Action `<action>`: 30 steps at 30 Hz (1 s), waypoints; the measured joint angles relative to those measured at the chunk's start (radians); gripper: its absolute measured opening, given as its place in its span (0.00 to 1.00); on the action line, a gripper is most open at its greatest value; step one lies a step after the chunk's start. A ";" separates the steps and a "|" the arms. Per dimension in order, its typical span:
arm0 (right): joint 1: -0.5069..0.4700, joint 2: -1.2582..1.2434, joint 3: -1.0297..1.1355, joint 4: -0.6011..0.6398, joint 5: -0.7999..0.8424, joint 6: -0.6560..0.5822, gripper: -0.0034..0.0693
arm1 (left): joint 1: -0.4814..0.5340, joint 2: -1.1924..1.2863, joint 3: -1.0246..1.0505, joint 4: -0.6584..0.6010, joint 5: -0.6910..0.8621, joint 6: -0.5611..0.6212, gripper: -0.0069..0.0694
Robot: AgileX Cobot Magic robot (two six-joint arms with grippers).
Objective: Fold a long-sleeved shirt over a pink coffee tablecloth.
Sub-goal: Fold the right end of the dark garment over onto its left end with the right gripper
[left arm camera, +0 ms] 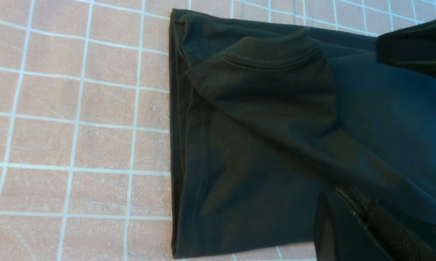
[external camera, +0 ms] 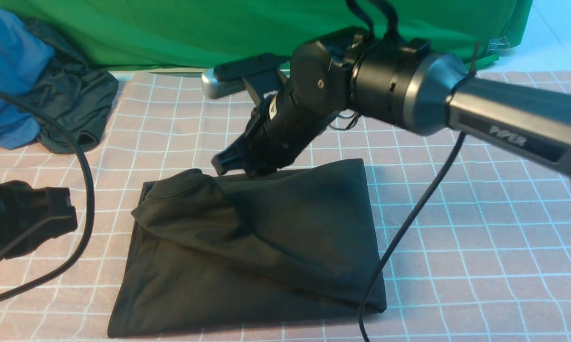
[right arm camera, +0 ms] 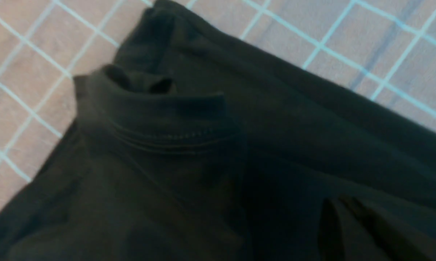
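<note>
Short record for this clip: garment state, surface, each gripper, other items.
garment: black cotton long-sleeved shirt, folded into a compact bundle, sleeve end on top
surface: dusty-pink white-grid tablecloth
right gripper: shut, at the shirt's far edge; grip on fabric unclear
left gripper: shut, apart from the shirt
other: blue garment, dark grey garment, green cloth

Long-sleeved shirt (external camera: 266,237): plain black. Tablecloth (external camera: 480,213): dusty pink, thin white grid. Backdrop cloth (external camera: 195,28): bright green. Upper-left garments: blue (external camera: 5,71); dark grey-black (external camera: 81,104).
</note>
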 joint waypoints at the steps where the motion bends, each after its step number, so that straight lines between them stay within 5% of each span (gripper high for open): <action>1: 0.000 0.016 0.000 0.001 -0.001 0.000 0.10 | 0.000 0.000 0.000 0.000 0.000 0.000 0.11; 7: 0.009 0.093 0.000 0.080 0.002 -0.060 0.10 | 0.000 0.000 0.000 0.000 0.000 0.000 0.11; 16: 0.076 0.094 -0.006 0.356 0.133 -0.252 0.10 | 0.000 0.000 0.000 0.000 -0.001 0.000 0.11; 23: 0.102 0.094 -0.036 0.361 0.212 -0.270 0.10 | 0.000 0.000 0.000 0.000 -0.001 0.000 0.11; 30: 0.047 0.090 -0.202 0.213 0.306 -0.230 0.10 | 0.000 0.000 0.000 0.000 -0.002 0.000 0.11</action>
